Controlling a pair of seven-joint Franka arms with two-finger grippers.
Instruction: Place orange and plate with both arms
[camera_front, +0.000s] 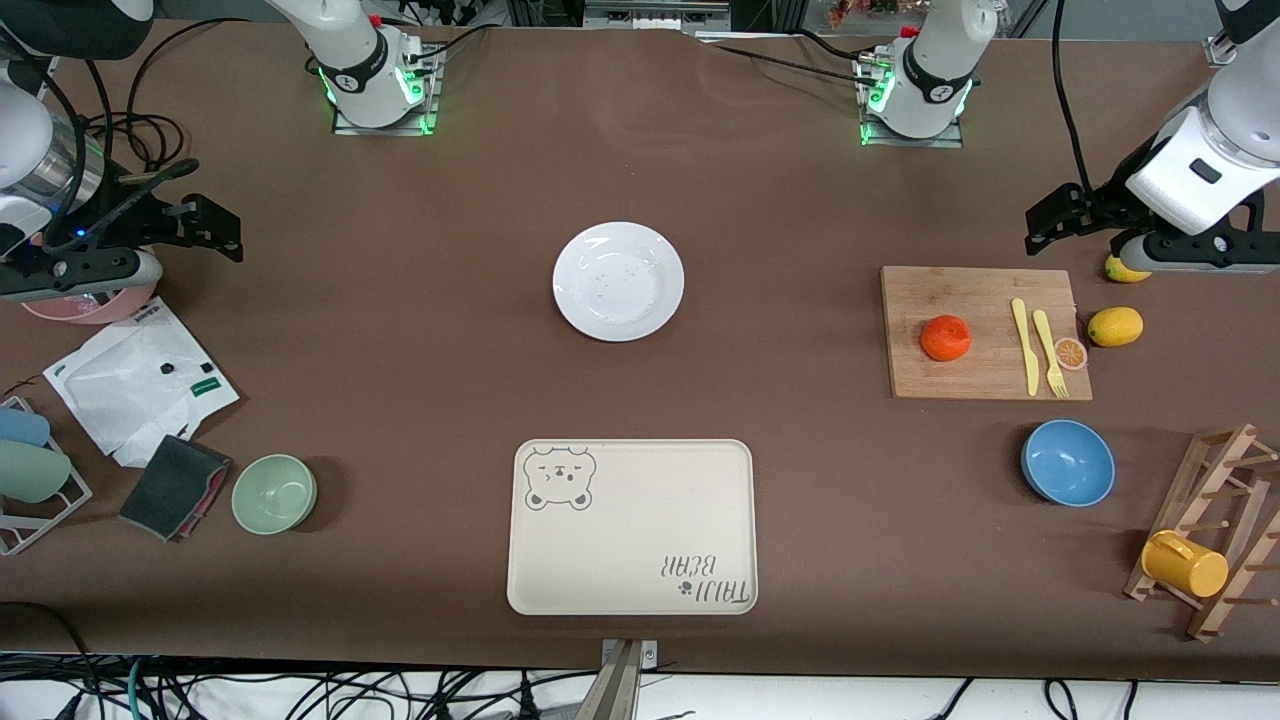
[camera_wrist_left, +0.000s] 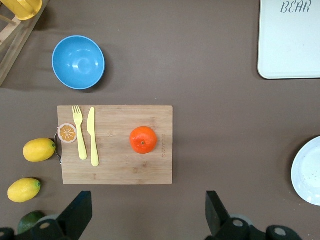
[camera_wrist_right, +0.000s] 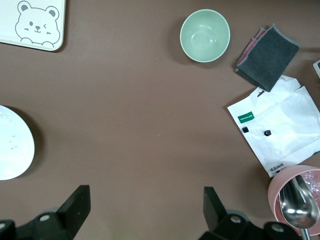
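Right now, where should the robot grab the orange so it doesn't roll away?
Best from straight above, jaws closing across the widest middle of the orange. It is round and sits alone on the flat cutting board, apart from the yellow knife and fork and the orange slice, so its sides are free. The open left gripper is probably best placed.

White glossy arm shells, black joint bands, green LEDs glowing at both bases on metal mount plates. Red button near each base. Black cables trailing along the links. Black grippers: left gripper (camera_front: 1048, 222), right gripper (camera_front: 215, 229), angular black jaws.
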